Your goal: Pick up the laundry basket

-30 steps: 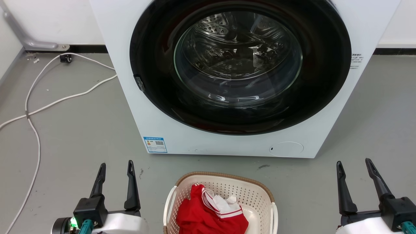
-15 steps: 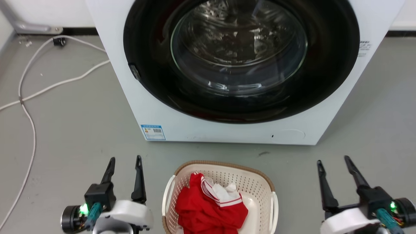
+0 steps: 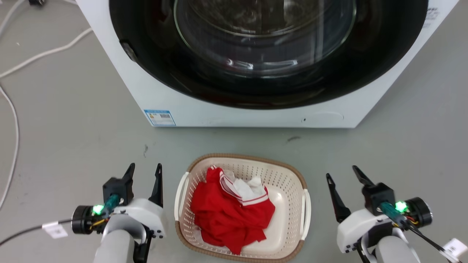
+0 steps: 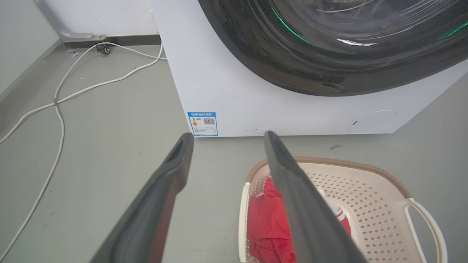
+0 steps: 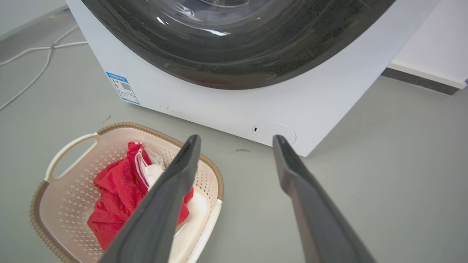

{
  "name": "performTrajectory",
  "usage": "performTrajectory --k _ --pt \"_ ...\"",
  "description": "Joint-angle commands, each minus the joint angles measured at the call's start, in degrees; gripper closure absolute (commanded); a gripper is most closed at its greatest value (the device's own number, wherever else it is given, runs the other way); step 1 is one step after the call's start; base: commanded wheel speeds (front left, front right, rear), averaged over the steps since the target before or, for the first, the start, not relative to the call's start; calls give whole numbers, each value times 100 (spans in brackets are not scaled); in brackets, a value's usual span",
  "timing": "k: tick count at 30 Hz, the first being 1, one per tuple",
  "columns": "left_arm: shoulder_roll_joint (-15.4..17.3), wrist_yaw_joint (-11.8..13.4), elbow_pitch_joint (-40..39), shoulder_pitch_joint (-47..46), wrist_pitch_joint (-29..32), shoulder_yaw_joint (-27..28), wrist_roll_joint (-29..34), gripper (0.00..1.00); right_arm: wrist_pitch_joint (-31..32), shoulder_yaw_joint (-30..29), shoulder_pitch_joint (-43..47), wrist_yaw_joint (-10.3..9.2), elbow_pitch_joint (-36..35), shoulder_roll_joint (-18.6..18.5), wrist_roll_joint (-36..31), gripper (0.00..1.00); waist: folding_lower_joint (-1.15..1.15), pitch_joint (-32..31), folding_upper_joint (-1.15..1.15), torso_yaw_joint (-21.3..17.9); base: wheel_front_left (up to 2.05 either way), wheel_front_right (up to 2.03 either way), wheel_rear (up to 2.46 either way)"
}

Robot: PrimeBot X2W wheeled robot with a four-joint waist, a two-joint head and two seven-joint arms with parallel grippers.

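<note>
Big white washer [image 3: 256, 117] stands at the back, and the laundry basket [image 3: 248, 157] sits on the floor [image 3: 73, 128] just before it, holding a red garment [image 3: 226, 215]; the white bit may be trim. Your left gripper [image 3: 145, 167] and right gripper [image 3: 342, 171] flank the basket without touching it, jaws released and empty.

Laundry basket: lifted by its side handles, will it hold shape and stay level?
Probably stiff: the laundry basket is moulded perforated plastic. Likely light: just some red-and-white clothing inside. The clothing lies toward the robot's left, so it may tilt slightly.
</note>
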Motion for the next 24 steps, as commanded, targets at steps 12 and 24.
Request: performTrajectory --k 12,24 --pt "332 -268 1792 -1375 -15 -390 150 0 -13 565 -1420 -4 2097 -4 61 0 0 1066 0 -144 0 0 0" --pt "380 -324 3476 -2539 126 -1219 -62 0 649 1817 -2527 -4 3634 -4 1039 0 0 1724 0 -221 0 0 0"
